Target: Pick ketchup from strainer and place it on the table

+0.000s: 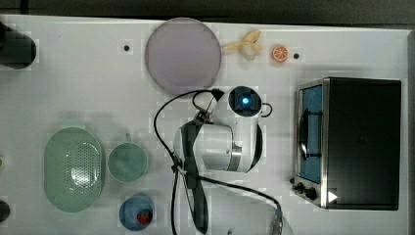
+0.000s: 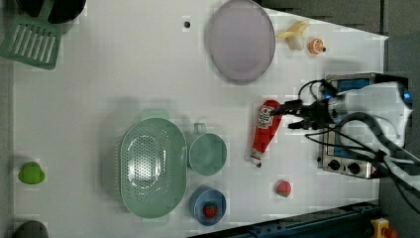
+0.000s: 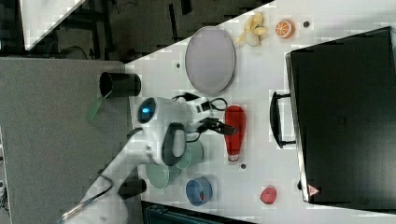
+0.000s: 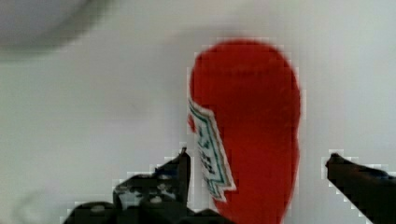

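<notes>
Ketchup [image 2: 264, 130] flat on table [image 2: 99, 79] — mug [image 2: 208, 153], strainer [image 2: 153, 168] beside

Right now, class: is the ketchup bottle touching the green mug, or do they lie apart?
Apart. In the left view, bare white table shows between the ketchup bottle, lying on its side, and the green mug beside the strainer.
</notes>
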Tool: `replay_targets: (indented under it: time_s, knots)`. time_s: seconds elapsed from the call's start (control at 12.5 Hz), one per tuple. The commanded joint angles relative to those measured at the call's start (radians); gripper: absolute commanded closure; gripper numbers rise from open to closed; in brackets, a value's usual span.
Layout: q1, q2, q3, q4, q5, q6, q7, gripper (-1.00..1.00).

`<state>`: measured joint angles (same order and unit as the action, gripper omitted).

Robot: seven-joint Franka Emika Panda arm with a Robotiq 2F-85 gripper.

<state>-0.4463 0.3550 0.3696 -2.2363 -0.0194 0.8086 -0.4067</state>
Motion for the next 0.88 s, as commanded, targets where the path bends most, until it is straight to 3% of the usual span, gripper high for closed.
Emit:
replay_targets:
  time_s: [0.08,0.32,0.88]
  knots:
    - [-0.009,-0.188,0.003,0.152,0.001,-0.127,0.091,-1.0]
    - [-0.008,-0.272,0.003,0.294,0.001,-0.359,0.216,-1.0]
    - [-0.002,-0.317,0.022,0.538,0.011,-0.64,0.401,-1.0]
